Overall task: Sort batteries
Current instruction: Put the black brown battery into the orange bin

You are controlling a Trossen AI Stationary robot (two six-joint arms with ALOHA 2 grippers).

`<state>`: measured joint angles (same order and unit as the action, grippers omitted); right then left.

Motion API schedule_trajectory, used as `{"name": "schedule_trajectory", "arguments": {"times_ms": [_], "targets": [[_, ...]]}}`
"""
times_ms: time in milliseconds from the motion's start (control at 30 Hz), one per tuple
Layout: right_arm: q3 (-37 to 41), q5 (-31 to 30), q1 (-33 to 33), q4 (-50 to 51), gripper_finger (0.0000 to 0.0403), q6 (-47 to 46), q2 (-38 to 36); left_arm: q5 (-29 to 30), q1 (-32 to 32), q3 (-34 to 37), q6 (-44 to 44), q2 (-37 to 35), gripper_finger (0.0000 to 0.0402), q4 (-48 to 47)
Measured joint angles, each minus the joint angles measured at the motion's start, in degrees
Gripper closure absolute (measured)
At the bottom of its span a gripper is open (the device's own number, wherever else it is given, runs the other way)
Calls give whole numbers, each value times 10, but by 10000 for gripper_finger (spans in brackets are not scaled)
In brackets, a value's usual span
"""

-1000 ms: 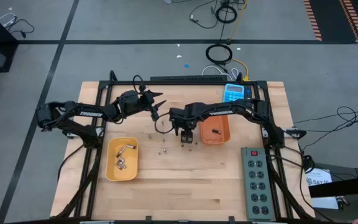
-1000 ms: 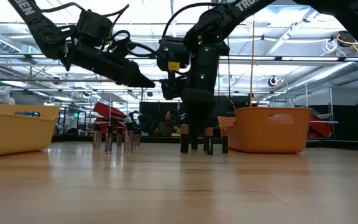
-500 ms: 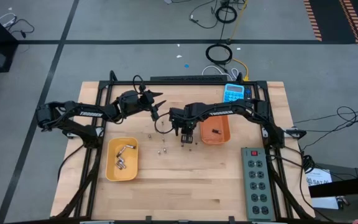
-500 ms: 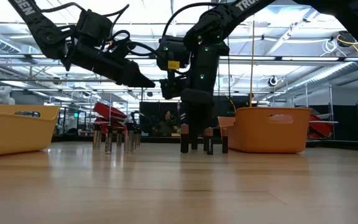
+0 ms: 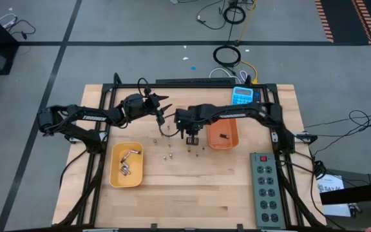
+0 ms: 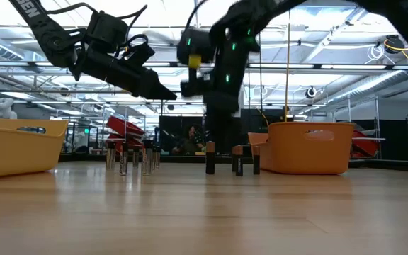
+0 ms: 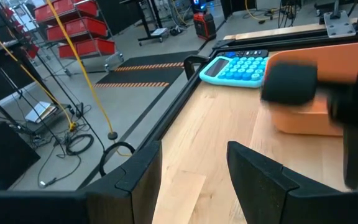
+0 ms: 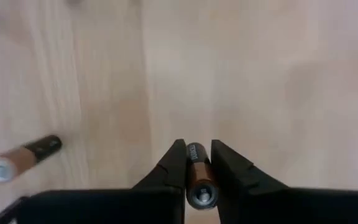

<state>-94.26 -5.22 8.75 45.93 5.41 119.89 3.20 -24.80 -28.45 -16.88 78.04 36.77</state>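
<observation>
Several batteries stand upright on the wooden table: dark ones (image 6: 238, 161) near the orange bin (image 5: 224, 135), silvery ones (image 6: 129, 159) further left. The yellow bin (image 5: 126, 165) holds silvery batteries, the orange bin a dark one (image 5: 223, 136). My right gripper (image 5: 190, 133) hangs over the dark group, shut on a dark battery (image 8: 197, 177). Another dark battery (image 8: 22, 159) shows beside it. My left gripper (image 5: 165, 104) hovers open above the table's far middle, holding nothing. My right gripper pinches the dark battery's side (image 8: 196, 163) between its two fingers (image 8: 174, 167), coming from above and pointing down. The battery stands upright along the fingers, one end (image 8: 201, 196) facing the wrist. It hangs clear of the table.
A blue calculator (image 5: 242, 96) lies at the far edge beside the orange bin. A grey power strip (image 5: 266, 190) lies at the near right. A bare stretch of wood (image 5: 192, 193) runs along the near side.
My right gripper has risen from among the standing dark batteries, taking one of them up with it; the others stay standing. My left arm has kept still.
</observation>
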Motion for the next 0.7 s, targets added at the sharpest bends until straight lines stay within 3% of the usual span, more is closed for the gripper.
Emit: {"name": "schedule_trajectory", "arguments": {"times_ms": [267, 500, 700], "targets": [[24, -94, 3, 24, 371, -42, -97, 0, -1, 0, -1, 0, 210, 0], [143, -116, 3, 17, 371, -126, -153, 0, -11, 0, -1, 16, 210, 7], [198, -131, -1, 6, 371, -174, -210, 0, -14, 0, 0, 50, 210, 41]]}}
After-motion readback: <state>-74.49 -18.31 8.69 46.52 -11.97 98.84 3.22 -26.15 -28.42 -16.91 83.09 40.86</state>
